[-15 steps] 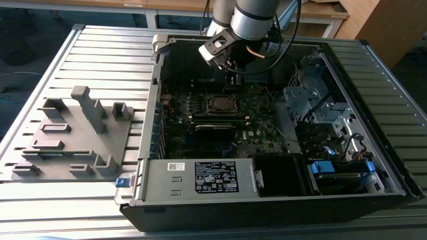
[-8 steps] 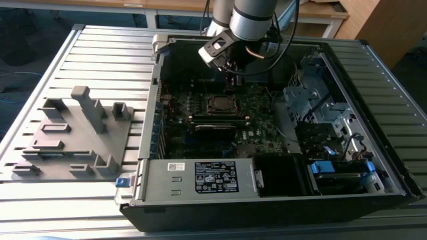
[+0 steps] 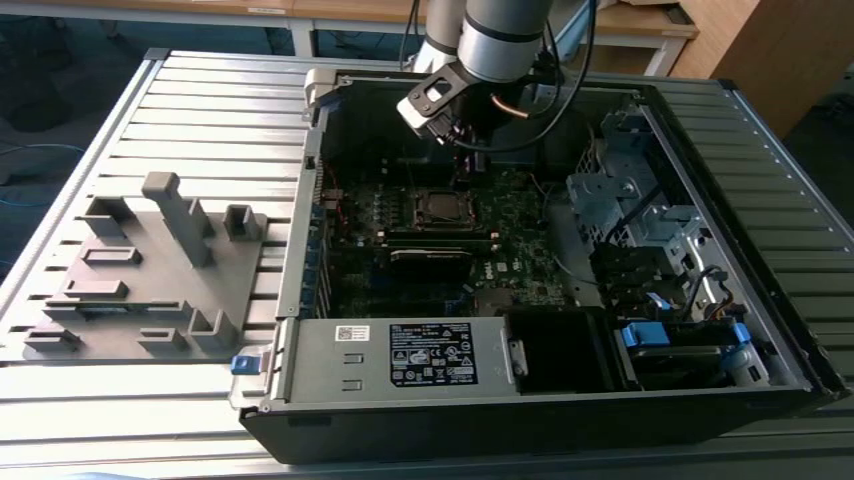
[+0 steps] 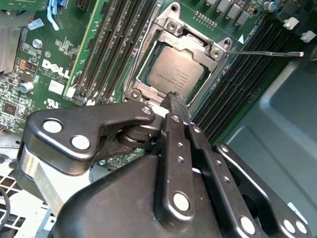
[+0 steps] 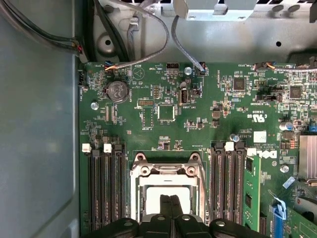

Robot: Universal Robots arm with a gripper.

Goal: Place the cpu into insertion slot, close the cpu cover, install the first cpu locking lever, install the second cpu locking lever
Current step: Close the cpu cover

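Cpu (image 4: 171,69) lies under closed cover (image 4: 197,45). Hand (image 4: 174,98) pressed together, empty, tips just over cover's edge. One lever (image 4: 267,52) sticks out sideways.

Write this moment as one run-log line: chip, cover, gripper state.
small square silver-grey cpu: seated | shiny metal cpu cover frame: down around cpu | gripper: shut, tip at cover edge

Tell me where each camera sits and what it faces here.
Exterior view: off the arm, above the open computer case, looking down into it; arm and gripper show.
Second wrist view: on the wrist, looking slantwise past the gripper at the cpu.
First wrist view: on the wrist, facing the motherboard squarely; gripper shows.
All three share cpu and gripper.
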